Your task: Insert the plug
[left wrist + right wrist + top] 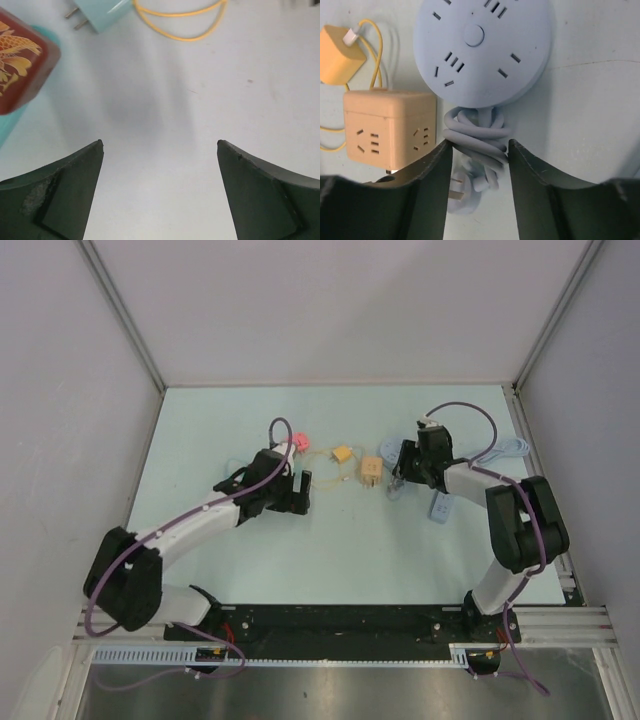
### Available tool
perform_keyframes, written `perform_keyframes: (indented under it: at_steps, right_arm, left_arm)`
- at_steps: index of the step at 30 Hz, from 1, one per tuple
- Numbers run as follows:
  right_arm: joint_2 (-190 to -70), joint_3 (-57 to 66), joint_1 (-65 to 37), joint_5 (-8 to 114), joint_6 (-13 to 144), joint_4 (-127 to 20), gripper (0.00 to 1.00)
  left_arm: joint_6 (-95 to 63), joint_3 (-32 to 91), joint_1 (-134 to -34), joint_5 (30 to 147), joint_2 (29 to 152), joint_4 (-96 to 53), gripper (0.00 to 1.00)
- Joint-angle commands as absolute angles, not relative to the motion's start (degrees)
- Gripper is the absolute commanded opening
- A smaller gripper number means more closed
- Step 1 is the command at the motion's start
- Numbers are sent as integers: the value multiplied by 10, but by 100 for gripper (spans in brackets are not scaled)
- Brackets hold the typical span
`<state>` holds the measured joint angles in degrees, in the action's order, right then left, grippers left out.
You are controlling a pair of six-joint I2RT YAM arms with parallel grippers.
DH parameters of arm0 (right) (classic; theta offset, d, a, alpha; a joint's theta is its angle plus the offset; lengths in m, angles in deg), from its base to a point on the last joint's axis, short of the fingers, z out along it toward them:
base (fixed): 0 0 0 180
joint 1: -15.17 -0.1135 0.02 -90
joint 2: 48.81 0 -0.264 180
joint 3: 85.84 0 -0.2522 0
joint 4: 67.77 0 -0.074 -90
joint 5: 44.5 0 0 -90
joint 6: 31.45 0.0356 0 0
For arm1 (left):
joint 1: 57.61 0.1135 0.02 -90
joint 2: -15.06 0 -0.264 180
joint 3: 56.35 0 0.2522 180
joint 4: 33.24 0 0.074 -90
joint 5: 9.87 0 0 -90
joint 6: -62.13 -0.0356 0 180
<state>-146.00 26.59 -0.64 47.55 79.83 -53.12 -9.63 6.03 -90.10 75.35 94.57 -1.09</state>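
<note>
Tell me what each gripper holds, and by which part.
Left gripper: nothing, jaws wide open. Right gripper: its fingers flank the coiled cord below the round power strip; whether they grip it cannot be told.

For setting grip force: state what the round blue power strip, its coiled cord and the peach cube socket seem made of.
Round power strip: likely hard moulded plastic, matte pale blue; crisp slot edges, no glare.
Coiled cord: probably a rubbery PVC sheath, smooth satin; it bends in tight loops.
Cube socket: likely rigid plastic, matte peach; sharp slots, rounded corners.
</note>
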Motion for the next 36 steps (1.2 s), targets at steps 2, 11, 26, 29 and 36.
perform_keyframes:
  at_steps: [2, 11, 26, 29, 36]
  right_arm:
    - [-1465, 241, -11, 458, 793, -519, 36]
    - [-1365, 280, -71, 407, 810, -362, 0]
    - [-1279, 372, -345, 379, 948, -407, 1]
    - [-1301, 367, -374, 387, 949, -440, 14]
    - [-1228, 364, -381, 362, 925, -393, 80]
  left_arm:
    - [-86, 31, -914, 796, 834, -23, 100]
    - [-115, 24, -914, 802, 763, -50, 100]
    - [-119, 49, -914, 802, 817, -77, 100]
    - [-125, 57, -914, 783, 828, -73, 100]
    - [-192, 143, -899, 760, 916, -36, 100]
